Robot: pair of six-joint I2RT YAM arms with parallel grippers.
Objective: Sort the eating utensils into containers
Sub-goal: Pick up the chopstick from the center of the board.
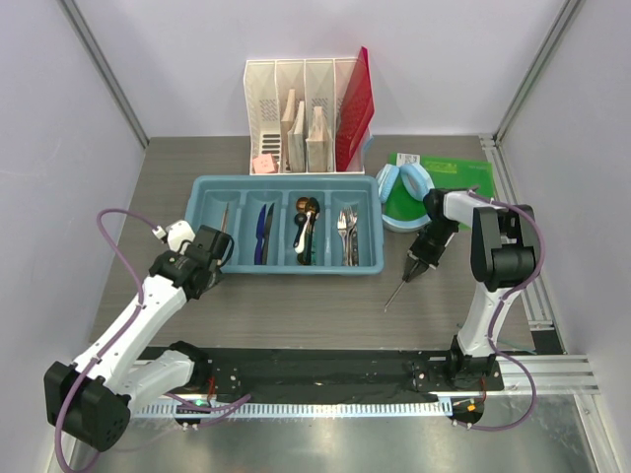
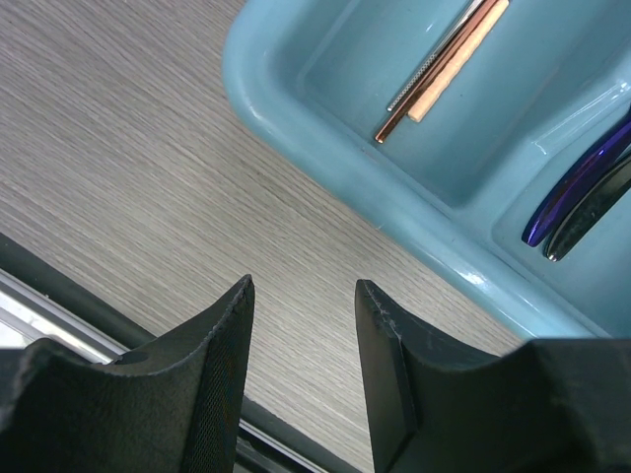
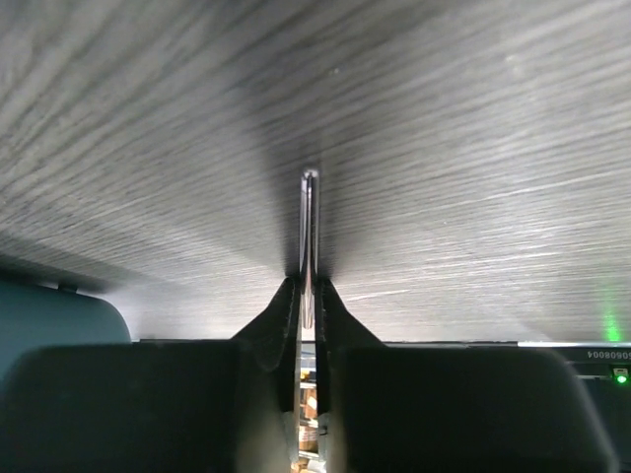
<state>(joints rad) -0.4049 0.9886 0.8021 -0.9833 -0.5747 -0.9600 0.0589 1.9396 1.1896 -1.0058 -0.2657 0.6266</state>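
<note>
Utensil (image 1: 396, 294): thin, silvery, kind unclear; slants down toward the table (image 1: 296, 315), right of the tray (image 1: 202, 192).
Right gripper (image 1: 412, 268): jaws pinched on the utensil's upper end.
Tray: chopsticks (image 1: 225, 219), knives (image 1: 264, 232), spoons (image 1: 306, 232) and forks (image 1: 346, 232), one compartment each, left to right.
Left gripper (image 2: 304, 286): jaws partly apart, empty, by the tray's near-left corner.

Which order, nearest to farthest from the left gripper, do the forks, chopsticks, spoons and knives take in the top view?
1. Chopsticks, far left of the tray, just beyond the left gripper.
2. Knives, second from left.
3. Spoons, third from left.
4. Forks, far right.
</note>
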